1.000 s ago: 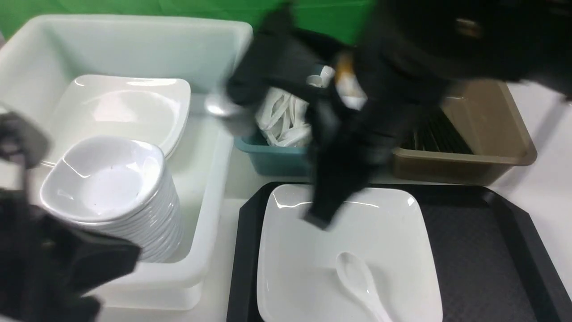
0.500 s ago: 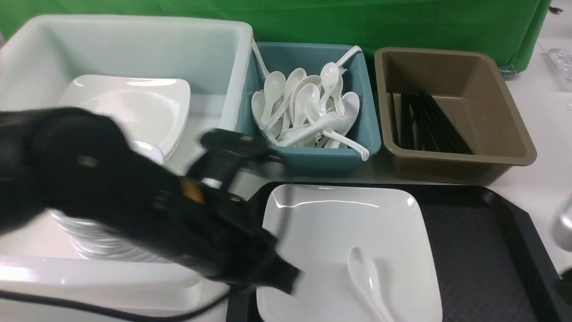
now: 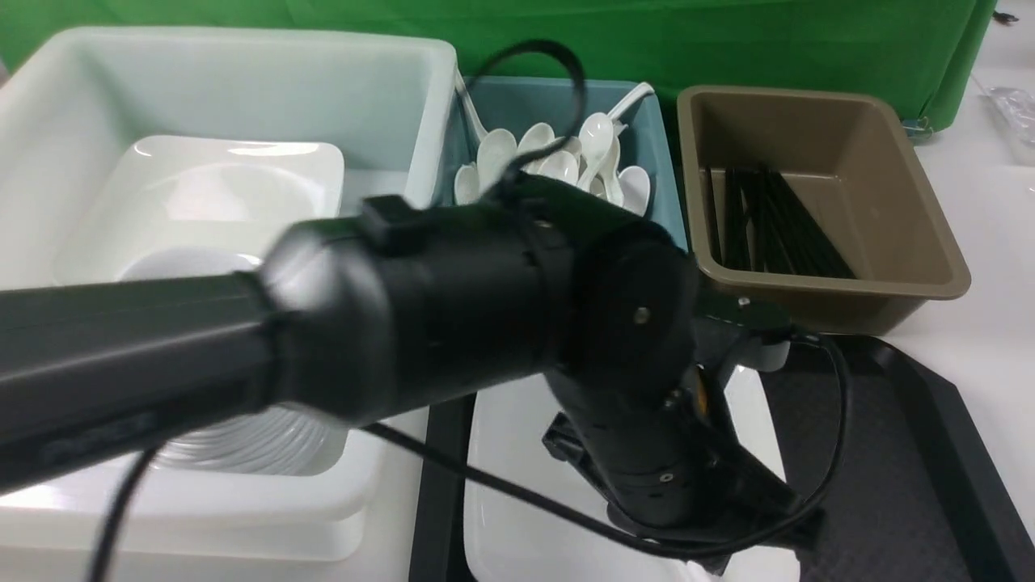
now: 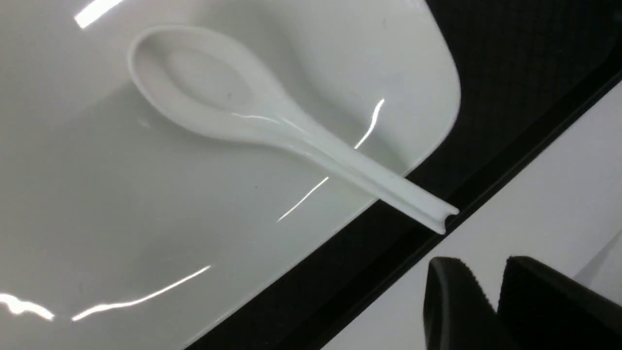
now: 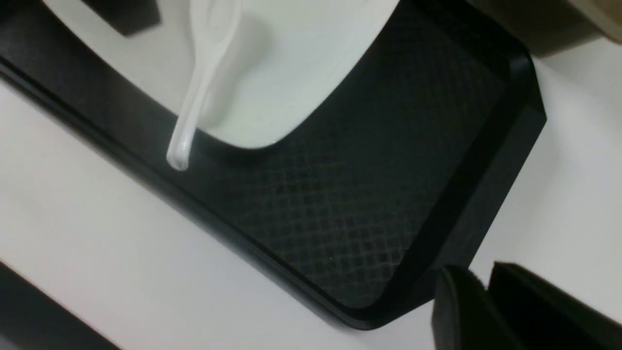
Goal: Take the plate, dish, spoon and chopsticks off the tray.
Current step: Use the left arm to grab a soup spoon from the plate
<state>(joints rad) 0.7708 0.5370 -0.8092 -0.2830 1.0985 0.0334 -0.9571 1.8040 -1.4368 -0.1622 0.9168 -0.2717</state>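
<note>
While the left arm is reaching across the middle of the front view, the white table is carrying everything, and its pale surface is showing along the right edge of the frame. Behind it, a green cloth is hanging across the top, and some clear plastic is lying at the upper right. The black tray is occupying the lower centre and lower right, and the large plate is resting on it. On this plate the spoon is lying; its handle is crossing the plate's edge and its end is reaching the tray's rim. The left gripper is holding nothing, and its tips are standing a little apart. The right gripper is also holding nothing, with a narrow gap between its tips. At the left of the frame, the white tub is containing another plate and a stack of dishes, partly hidden by the arm. At the upper centre, a blue bin is holding white spoons. Just beside it, toward the upper right, a brown bin is keeping black chopsticks.
</note>
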